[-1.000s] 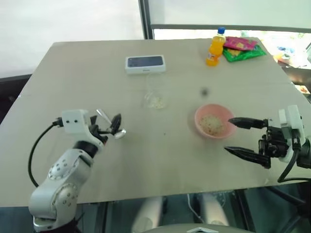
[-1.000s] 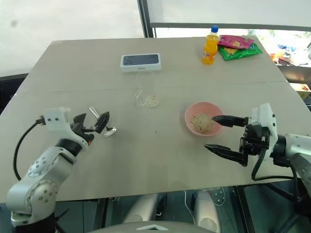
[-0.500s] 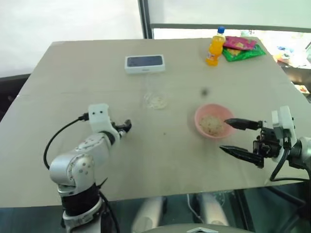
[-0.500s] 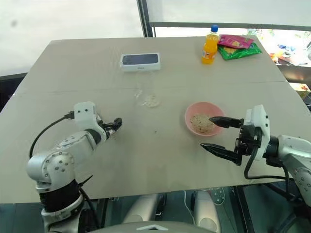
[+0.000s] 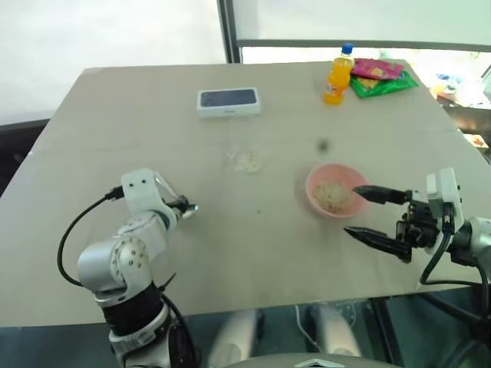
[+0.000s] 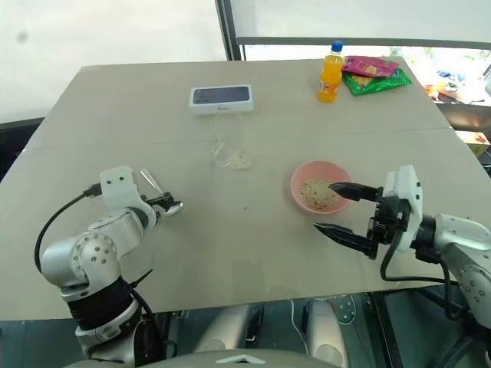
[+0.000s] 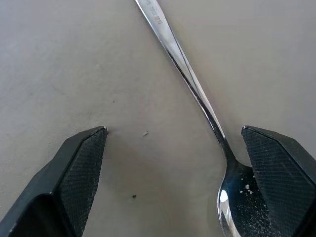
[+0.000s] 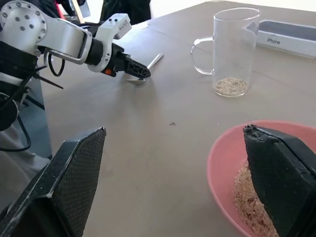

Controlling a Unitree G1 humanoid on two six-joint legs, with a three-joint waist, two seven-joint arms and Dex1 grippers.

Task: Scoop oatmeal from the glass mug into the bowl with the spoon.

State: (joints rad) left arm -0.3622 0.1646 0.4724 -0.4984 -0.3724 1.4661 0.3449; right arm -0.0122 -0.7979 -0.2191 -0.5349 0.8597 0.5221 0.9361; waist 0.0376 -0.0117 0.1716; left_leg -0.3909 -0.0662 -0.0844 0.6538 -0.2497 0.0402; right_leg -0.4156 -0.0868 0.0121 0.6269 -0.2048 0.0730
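Beside the glass mug (image 6: 230, 146), spoon (image 7: 197, 94) lies on counter (image 6: 253, 238) between spread left end effector (image 7: 185, 175) fingers, unpinched; next: close on handle; right end effector (image 6: 337, 208) spread by bowl (image 6: 303, 175).

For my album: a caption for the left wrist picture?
The left hand, fingers apart, poised over the spoon lying on the table.

Bright, even daylight comes in from the windows beyond the far edge of the table (image 5: 115, 123), where the panes are blown out to white. Shadows on the table are soft and faint. In the left wrist view the spoon (image 7: 187, 84) shows sharp glare streaks along its handle. A small dark smudge sits near the bowl (image 5: 335, 193) in the left eye view.
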